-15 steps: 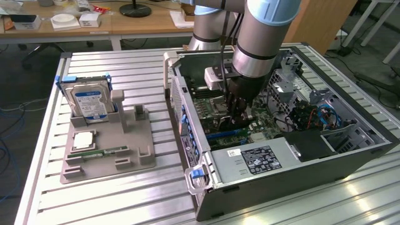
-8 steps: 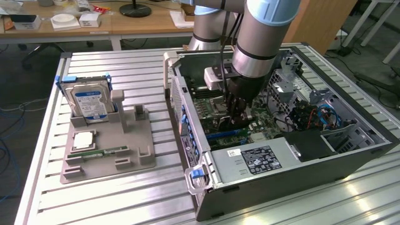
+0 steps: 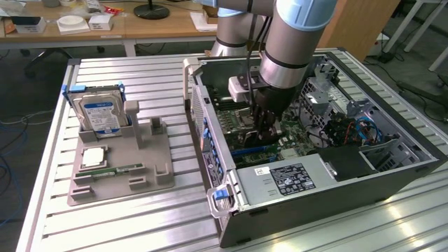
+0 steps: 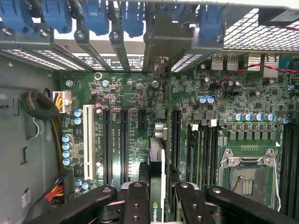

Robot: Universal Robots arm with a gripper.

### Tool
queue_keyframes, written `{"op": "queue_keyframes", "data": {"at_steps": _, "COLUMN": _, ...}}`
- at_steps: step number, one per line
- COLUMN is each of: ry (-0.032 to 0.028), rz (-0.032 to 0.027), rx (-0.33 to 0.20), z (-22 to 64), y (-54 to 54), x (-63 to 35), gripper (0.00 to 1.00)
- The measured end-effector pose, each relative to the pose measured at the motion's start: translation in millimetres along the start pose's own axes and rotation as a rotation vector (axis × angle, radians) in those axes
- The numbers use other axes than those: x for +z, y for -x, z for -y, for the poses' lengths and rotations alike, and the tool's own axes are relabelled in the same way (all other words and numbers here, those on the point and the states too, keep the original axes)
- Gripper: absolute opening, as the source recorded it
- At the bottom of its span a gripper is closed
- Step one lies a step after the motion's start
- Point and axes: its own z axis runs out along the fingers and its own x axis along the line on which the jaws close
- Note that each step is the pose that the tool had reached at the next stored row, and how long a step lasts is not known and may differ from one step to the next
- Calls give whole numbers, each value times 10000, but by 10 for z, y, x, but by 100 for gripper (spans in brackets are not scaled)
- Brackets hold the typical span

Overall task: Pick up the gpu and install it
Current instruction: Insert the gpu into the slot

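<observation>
Gripper (image 3: 265,131): exterior view, lowered inside the open computer case (image 3: 315,210), clenched on the gpu (image 3: 251,139) just above the motherboard (image 3: 297,137).
Case contents: motherboard, cables, and a labelled metal box (image 3: 287,177) at the near end.
Holder (image 3: 144,155): on the table (image 3: 126,73) at the exterior view's left; hard drive (image 3: 102,114) stood upright in its far slot, memory stick (image 3: 119,170) lay flat nearer.
Wrist view, gripper (image 4: 160,196): fingers (image 4: 136,205) pressed either side of the gpu (image 4: 157,163), which stood upright, seen edge-on.
Wrist view, gpu: over the board's black expansion slots (image 4: 124,140); CPU socket (image 4: 249,175) sat apart.
</observation>
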Motion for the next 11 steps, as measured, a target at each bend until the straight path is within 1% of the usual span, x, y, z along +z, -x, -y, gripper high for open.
{"op": "queue_keyframes", "data": {"at_steps": 3, "ry": 39, "rz": -1, "rx": 1, "z": 0, "y": -1, "x": 10, "gripper": 26}}
{"op": "queue_keyframes", "data": {"at_steps": 5, "ry": 50, "rz": -3, "rx": 3, "z": -1, "y": -1, "x": 12, "gripper": 26}}
{"op": "queue_keyframes", "data": {"at_steps": 6, "ry": 51, "rz": -4, "rx": 3, "z": -1, "y": -1, "x": 12, "gripper": 26}}
{"op": "queue_keyframes", "data": {"at_steps": 8, "ry": 29, "rz": 0, "rx": 1, "z": 1, "y": 2, "x": 17, "gripper": 26}}
{"op": "queue_keyframes", "data": {"at_steps": 11, "ry": 28, "rz": -1, "rx": 1, "z": 1, "y": 2, "x": 22, "gripper": 26}}
